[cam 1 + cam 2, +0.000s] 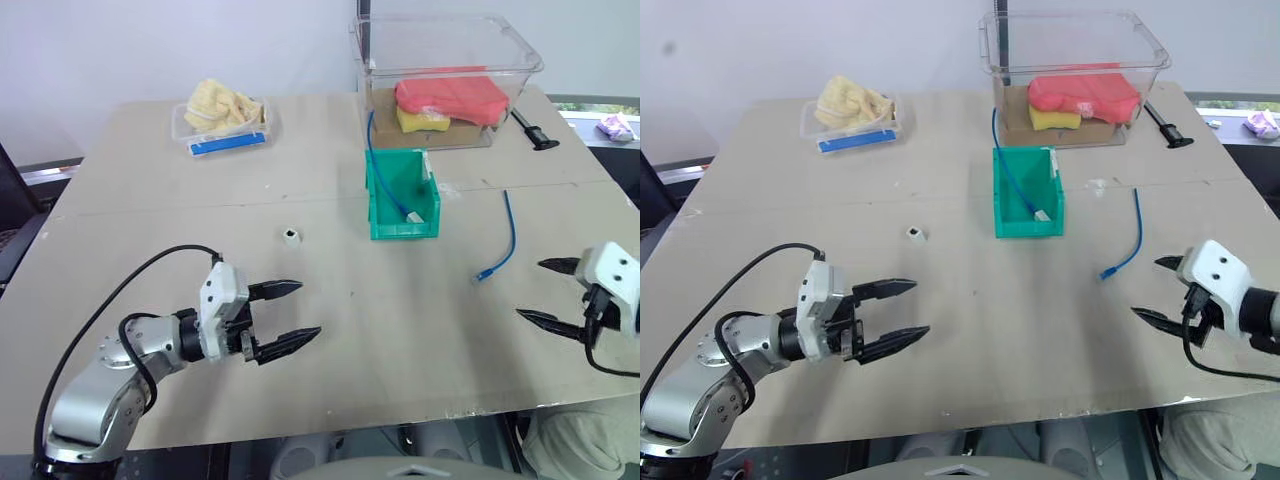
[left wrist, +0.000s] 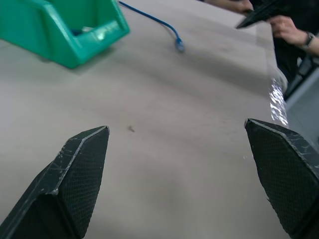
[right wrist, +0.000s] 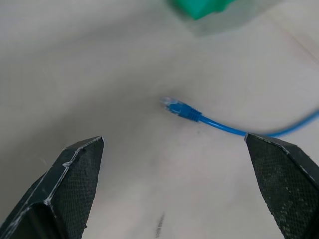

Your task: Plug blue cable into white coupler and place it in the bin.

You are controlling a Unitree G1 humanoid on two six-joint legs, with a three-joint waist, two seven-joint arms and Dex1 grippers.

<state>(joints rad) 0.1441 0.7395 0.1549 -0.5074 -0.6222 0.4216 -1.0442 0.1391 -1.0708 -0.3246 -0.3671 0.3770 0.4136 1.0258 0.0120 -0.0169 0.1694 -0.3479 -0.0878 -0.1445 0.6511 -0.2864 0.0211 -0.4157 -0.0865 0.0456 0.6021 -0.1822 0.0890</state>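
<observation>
Nothing seems done yet: both the left gripper (image 1: 296, 312) and right gripper (image 1: 545, 290) are hovering released and empty near the table's (image 1: 300, 180) front edge, while the blue cable (image 1: 505, 240) is lying unplugged right of the green bin (image 1: 378, 205) mid-table, the white coupler (image 1: 291, 236) sitting apart, left of it.

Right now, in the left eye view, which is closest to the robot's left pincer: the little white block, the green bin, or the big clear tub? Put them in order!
From the left pincer:
1. The white coupler, just beyond the pincer on the bare table.
2. The bin, farther back and to the right.
3. The big clear tub, at the table's far right edge, behind the bin.
</observation>
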